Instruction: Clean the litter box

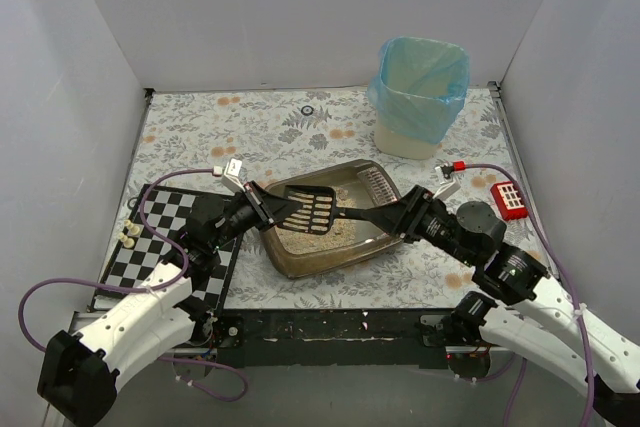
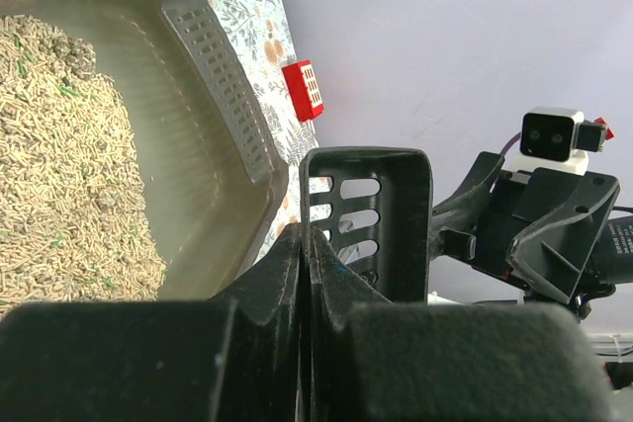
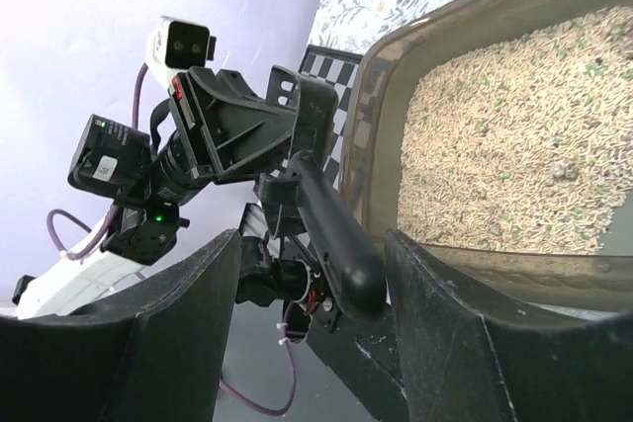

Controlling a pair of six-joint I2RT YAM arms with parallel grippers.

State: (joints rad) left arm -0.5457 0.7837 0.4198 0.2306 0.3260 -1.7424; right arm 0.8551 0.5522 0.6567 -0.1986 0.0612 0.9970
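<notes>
Left end effector [image 2: 302,241] is pinched shut on the front wall of the scoop [image 1: 310,209], its fingers pressed almost flat together; right end effector [image 3: 316,244] stands wide open with the scoop's handle [image 1: 362,214] running between its fingers and neither pad closed on it. You have the scoop held level between the two arms, above the middle of the litter box [image 1: 310,265]; the box sits on the flowered surface [image 1: 260,127], in front of both arms, just beside the chessboard [image 1: 165,237] and well apart from the bin [image 1: 420,97] with the blue bag at the back right.

As for progress, you look to be at the very start of the real work. The scoop's slots show through bare in your left wrist view, so it carries nothing; the litter [image 2: 59,175] lies spread over the floor of the box, and darker clumps [image 2: 74,51] sit in it near the far wall, with green flecks scattered about; whether anything is in the bin, you cannot tell from above.

What is left, by my judgement: settle the scoop in one firm grip by its handle; dig it under the clumps; let the loose litter fall through; carry the clumps across to the bin and tip them in; repeat until the litter is even.
</notes>
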